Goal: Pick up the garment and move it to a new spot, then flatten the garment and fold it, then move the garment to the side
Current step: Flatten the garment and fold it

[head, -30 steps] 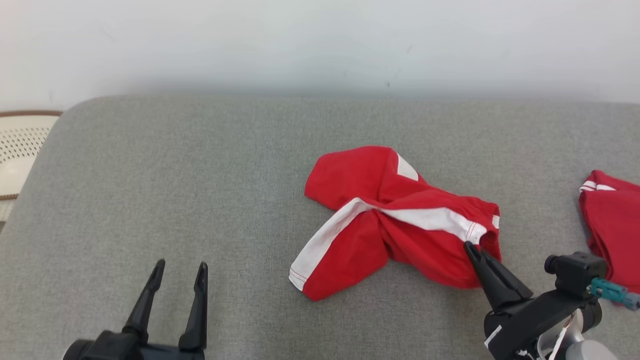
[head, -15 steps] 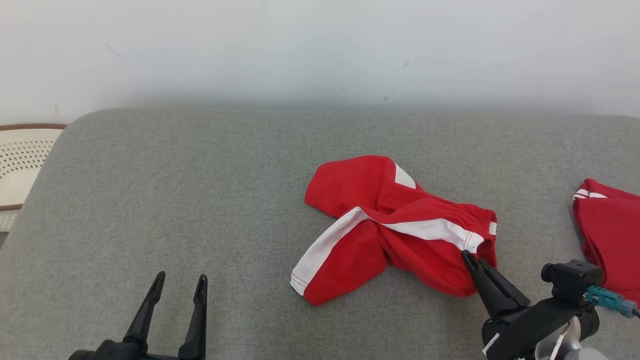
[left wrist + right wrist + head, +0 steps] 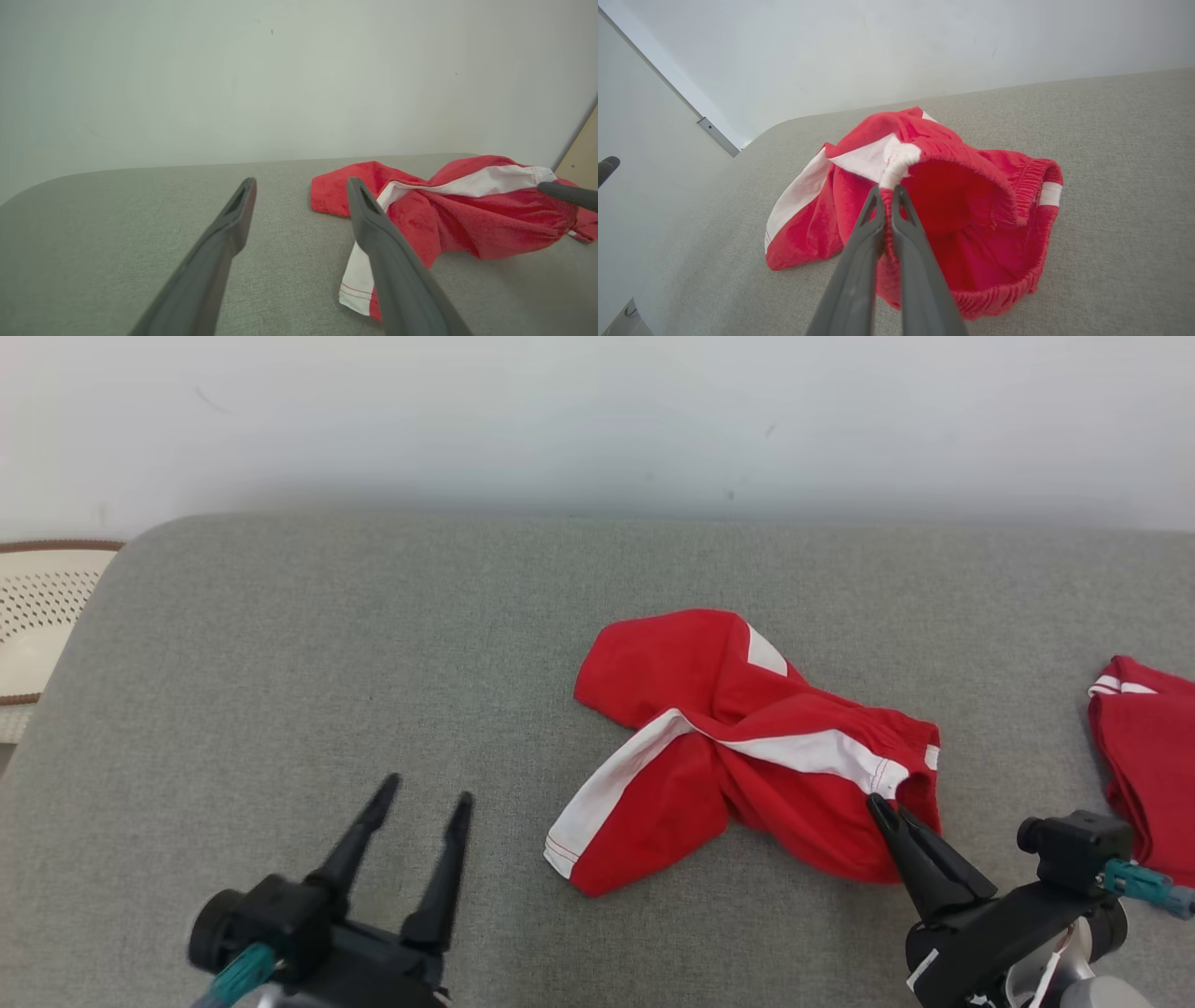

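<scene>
Kim: Since a second ago, in the head view, the left claw (image 3: 427,789) has come forward and toward the middle. Its fingers are spread, with nothing between them.

Lee: And the right claw (image 3: 878,803)?

Kim: Pressed together, pinching the waistband of the crumpled red fabric garment with white bands (image 3: 700,672). That garment lies right of centre on the grey woven-fabric cushion (image 3: 280,644).

Lee: What's around it?

Kim: A second red garment with white stripes (image 3: 1144,756) lies at the right edge, near the right arm. A cream perforated basket with a brown rim (image 3: 37,616) sits past the cushion's rounded left corner. Left of the held garment the cushion is bare and wide.

Lee: Left wrist view?

Kim: The spread fingers hang over bare cushion, and the garment's white hem lies just beside one of them. The plain white wall (image 3: 187,70) rises behind the far edge.

Lee: Right wrist view?

Kim: Its fingers are shut on the elastic band, which is raised off the cushion there. To the right is open cushion.
</scene>
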### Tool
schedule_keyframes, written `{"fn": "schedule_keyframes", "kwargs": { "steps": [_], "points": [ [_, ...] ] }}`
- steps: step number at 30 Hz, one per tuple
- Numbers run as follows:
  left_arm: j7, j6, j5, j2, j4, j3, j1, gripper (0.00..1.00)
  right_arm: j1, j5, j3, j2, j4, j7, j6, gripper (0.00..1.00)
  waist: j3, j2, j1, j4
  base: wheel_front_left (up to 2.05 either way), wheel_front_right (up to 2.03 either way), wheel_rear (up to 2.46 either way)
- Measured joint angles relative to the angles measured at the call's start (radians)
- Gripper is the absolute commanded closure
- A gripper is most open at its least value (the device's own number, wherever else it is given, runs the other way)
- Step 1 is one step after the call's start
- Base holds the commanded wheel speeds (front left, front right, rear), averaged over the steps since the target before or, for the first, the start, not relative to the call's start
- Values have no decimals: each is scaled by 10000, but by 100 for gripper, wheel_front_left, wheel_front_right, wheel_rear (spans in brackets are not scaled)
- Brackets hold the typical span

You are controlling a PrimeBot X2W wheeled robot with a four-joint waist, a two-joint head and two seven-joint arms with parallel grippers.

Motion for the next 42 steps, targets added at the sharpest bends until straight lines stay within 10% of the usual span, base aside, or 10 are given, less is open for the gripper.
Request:
{"fn": "schedule_keyframes", "kwargs": {
  "steps": [9,22,26,34,42],
  "points": [
    [1755,-1289,-1198,-485,1979,-1005,-1037,0,-483,-23,303,-98,-125,81,0,100,645,0,0,-183,0,0,0],
    [1793,-1749,-2050,-734,4567,-1590,-2565,0,-1205,21,669,-334,-27,-61,0,100,1622,1,2,-533,0,0,0],
    [1695,-1789,-2226,-738,4794,-1833,-2754,100,-1258,31,685,-385,69,-148,0,100,1726,1,2,-566,0,0,0],
    [915,-1714,-2322,-577,4456,-1896,-2818,100,-1397,36,569,-366,130,-522,0,100,1619,1,1,-487,0,0,0],
    [-192,-593,-2134,-336,2646,-1003,-2425,100,-1587,-165,307,-297,-232,-997,0,100,1183,1,0,-540,0,0,0]
  ]
}}
